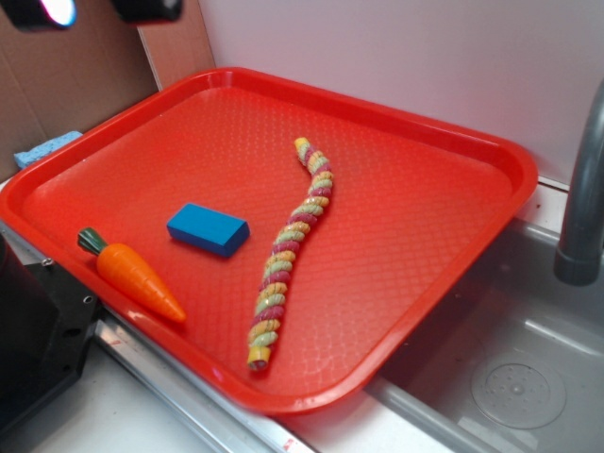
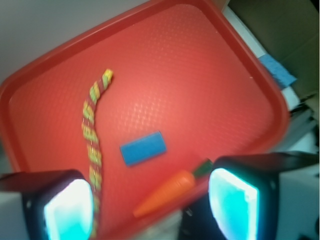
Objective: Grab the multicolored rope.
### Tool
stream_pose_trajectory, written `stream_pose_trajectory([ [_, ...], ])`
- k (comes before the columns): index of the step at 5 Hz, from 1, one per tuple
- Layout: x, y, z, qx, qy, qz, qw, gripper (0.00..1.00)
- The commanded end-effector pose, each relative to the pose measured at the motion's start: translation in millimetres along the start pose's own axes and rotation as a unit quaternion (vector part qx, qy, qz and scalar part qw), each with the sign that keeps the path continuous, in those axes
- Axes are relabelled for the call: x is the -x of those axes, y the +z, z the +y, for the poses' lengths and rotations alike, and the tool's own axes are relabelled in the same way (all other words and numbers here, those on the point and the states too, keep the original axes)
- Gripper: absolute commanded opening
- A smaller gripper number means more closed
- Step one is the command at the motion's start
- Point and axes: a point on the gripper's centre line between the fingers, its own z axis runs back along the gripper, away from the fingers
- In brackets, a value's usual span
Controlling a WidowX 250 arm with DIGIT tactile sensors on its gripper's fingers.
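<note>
Red plastic tray (image 1: pixel 453 142) holds everything here: the multicolored rope (image 1: pixel 288 247) lies loose and gently curved down its middle, its lower end close to the front rim, with a blue block (image 1: pixel 208 229) just beside it and a toy carrot (image 1: pixel 132 274) further out toward the tray's front left corner. From the wrist view the gripper (image 2: pixel 150 202) hangs high above the tray with its jaws spread wide and nothing between them; the two fingers (image 2: pixel 67 207) frame the rope's near end, the block and the carrot together. Nothing is grasped yet, so the task looks barely begun. Judging from this, the main risk is a descent that lands between the rope and the block and catches the wrong thing, or closes along the rope's length instead of across it, so the floppy cord rolls aside or slips out when lifted
</note>
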Motion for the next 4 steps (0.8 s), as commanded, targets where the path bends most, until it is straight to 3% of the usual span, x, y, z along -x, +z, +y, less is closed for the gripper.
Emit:
stream_pose_trajectory([
  [1,-16,-53,-33,0.011,0.046,-0.012,0.999,1.00],
  [4,-37,-142,-65,-0.007,0.029,0.007,1.000,1.00],
])
